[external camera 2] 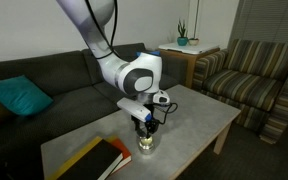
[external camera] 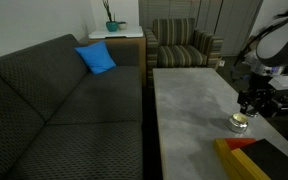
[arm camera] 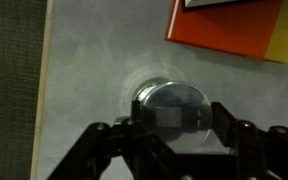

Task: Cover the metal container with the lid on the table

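**Lid step at the pot: jaws holding the lid, seating not confirmed**

Exterior view: the metal container sat near the right edge of the table, just beyond the book stack at the near end. The gripper hung above it, a little to the right. The jaws were too small to read here. No loose lid showed anywhere on the top.

Exterior view, opposite side: the gripper was just above the container. I couldn't tell whether they touched, because the wrist blocked the gap.

Wrist view: the fingers were partly open, one on each side of a round object, clamping it. It read as a flat silver lid. The blurred block at centre may have been a knob. The book stack was cut off at the far right.

Judgement: this was the placement before release. The next move called for lining the lid up over the container, then a straight vertical descent with no side drag, then a check of the rim fit, which couldn't be verified from these views.
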Controlling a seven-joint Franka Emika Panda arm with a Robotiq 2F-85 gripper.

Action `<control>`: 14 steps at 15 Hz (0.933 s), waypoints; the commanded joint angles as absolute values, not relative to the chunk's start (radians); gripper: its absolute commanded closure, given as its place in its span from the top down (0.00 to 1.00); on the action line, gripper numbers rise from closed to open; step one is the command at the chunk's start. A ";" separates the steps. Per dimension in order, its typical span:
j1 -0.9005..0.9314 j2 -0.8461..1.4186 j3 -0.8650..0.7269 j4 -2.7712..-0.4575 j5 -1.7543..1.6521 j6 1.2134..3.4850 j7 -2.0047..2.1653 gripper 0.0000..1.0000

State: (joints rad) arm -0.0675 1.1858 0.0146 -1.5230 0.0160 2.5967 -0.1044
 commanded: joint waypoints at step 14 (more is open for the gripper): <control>-0.022 1.360 -0.031 -1.273 0.012 2.400 0.024 0.44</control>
